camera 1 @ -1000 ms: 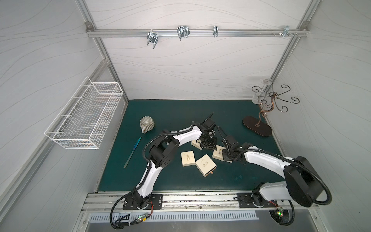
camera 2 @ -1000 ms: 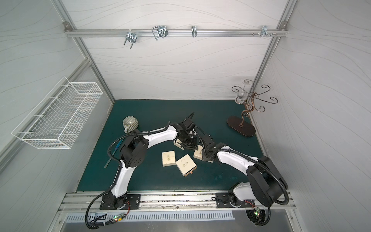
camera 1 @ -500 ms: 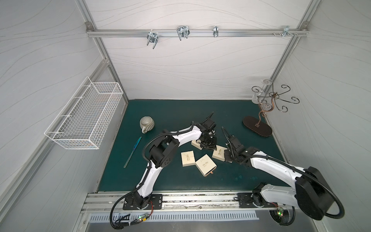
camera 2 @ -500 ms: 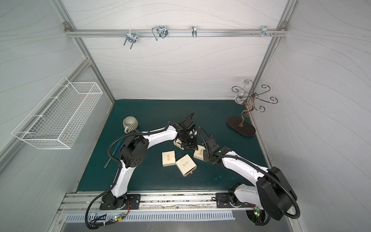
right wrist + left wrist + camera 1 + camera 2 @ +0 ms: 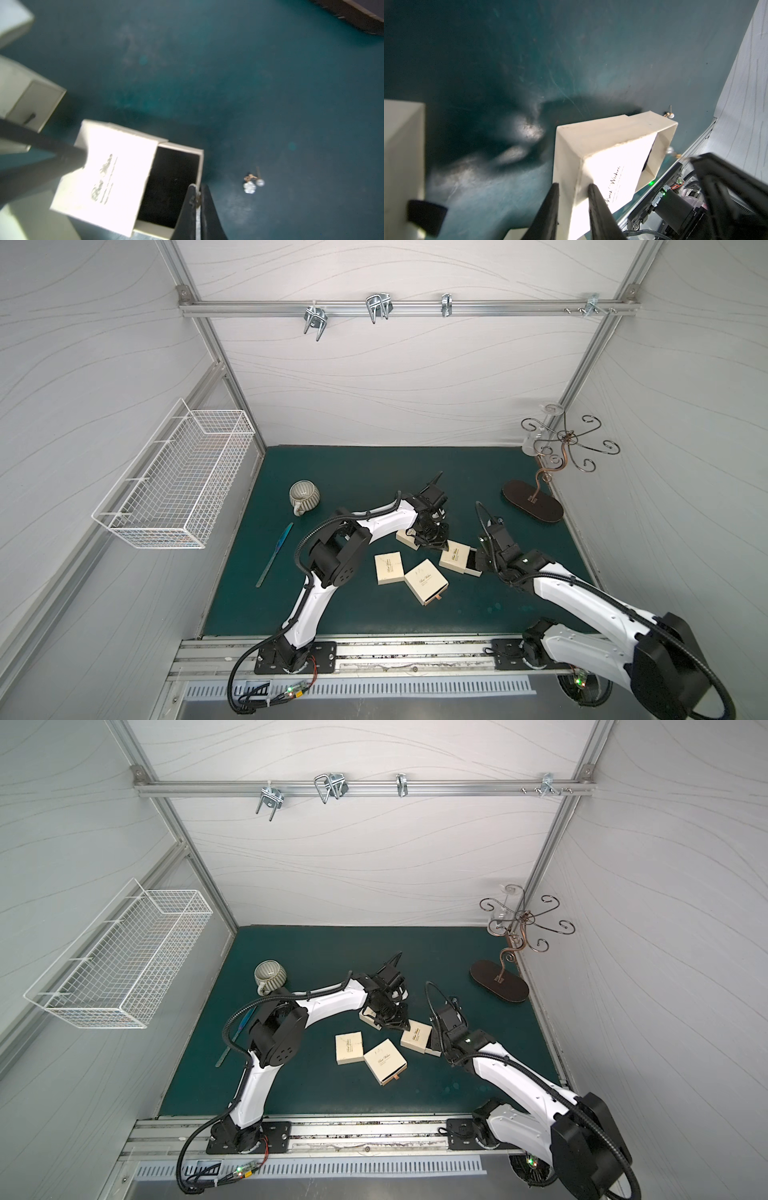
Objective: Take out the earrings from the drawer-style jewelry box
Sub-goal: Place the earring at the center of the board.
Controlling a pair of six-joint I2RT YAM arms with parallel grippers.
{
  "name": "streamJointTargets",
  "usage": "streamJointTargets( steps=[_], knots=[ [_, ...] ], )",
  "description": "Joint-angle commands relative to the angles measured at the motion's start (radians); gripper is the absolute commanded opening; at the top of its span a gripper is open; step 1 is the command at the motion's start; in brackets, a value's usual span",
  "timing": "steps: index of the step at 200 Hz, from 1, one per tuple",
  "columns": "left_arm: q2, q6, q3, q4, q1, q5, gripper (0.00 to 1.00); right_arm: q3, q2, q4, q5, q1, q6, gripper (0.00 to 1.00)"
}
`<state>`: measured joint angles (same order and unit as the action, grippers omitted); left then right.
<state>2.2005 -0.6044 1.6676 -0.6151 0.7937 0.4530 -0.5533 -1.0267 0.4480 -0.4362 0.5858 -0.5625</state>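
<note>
Cream card, matt and sharp-cornered, forms the jewelry box (image 5: 455, 556) on the dark green surface (image 5: 374, 472). In both top views it lies between the two arms, its drawer standing partway out toward the right arm. Those views are too distant to show the earrings.

The right wrist view does show them. One earring lies on the bare surface just beside the drawer (image 5: 200, 166), outside it: a small faceted flower-shaped cluster, a round pearly bead on a thin straight post, and a gold-toned bit touching the cluster. The same view looks down into the drawer's matt black lining. The right pincer (image 5: 198, 187) has its black fingers together on the other earring, clear of the drawer's front wall.

The left wrist view covers the opposite end. There the left pincer (image 5: 573, 188) is clamped on a corner of the box's outer sleeve, one finger on the side wall and one on the top with its dark script lettering.

The top views also take in three more cream boxes (image 5: 390, 568) close by and a ribbed grey mug (image 5: 304, 494) well apart.
</note>
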Motion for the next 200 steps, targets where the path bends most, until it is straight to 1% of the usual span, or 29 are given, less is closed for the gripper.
streamJointTargets(
  steps=[1, 18, 42, 63, 76, 103, 128, 145, 163, 200],
  knots=[
    [0.093, 0.008, -0.031, -0.075, -0.003, -0.125, 0.27, 0.022, 0.048, 0.052, -0.055, -0.04, -0.065, 0.05],
    [0.094, 0.008, -0.031, -0.077, -0.004, -0.124, 0.27, 0.033, 0.053, 0.054, -0.038, -0.081, -0.081, 0.06],
    [0.09, 0.009, -0.032, -0.075, -0.003, -0.124, 0.27, 0.038, 0.023, 0.047, 0.036, -0.158, -0.087, 0.06],
    [0.087, 0.01, -0.037, -0.069, -0.003, -0.124, 0.27, 0.033, -0.001, 0.041, 0.068, -0.19, -0.083, 0.07],
    [0.084, 0.012, -0.036, -0.066, -0.004, -0.123, 0.27, 0.028, -0.016, 0.042, 0.073, -0.193, -0.085, 0.09],
    [0.083, 0.013, -0.037, -0.062, -0.002, -0.119, 0.27, 0.021, -0.049, 0.029, 0.105, -0.198, -0.069, 0.17],
    [0.082, 0.013, -0.039, -0.057, -0.001, -0.114, 0.27, 0.007, -0.087, 0.026, 0.13, -0.198, -0.051, 0.22],
    [0.077, 0.015, -0.043, -0.05, -0.001, -0.109, 0.27, 0.001, -0.095, 0.026, 0.137, -0.197, -0.045, 0.28],
    [0.07, 0.016, -0.049, -0.043, 0.001, -0.107, 0.27, 0.007, -0.084, 0.016, 0.146, -0.189, -0.037, 0.3],
    [0.065, 0.018, -0.051, -0.034, 0.005, -0.101, 0.27, -0.001, -0.094, 0.009, 0.142, -0.135, -0.012, 0.33]
  ],
)
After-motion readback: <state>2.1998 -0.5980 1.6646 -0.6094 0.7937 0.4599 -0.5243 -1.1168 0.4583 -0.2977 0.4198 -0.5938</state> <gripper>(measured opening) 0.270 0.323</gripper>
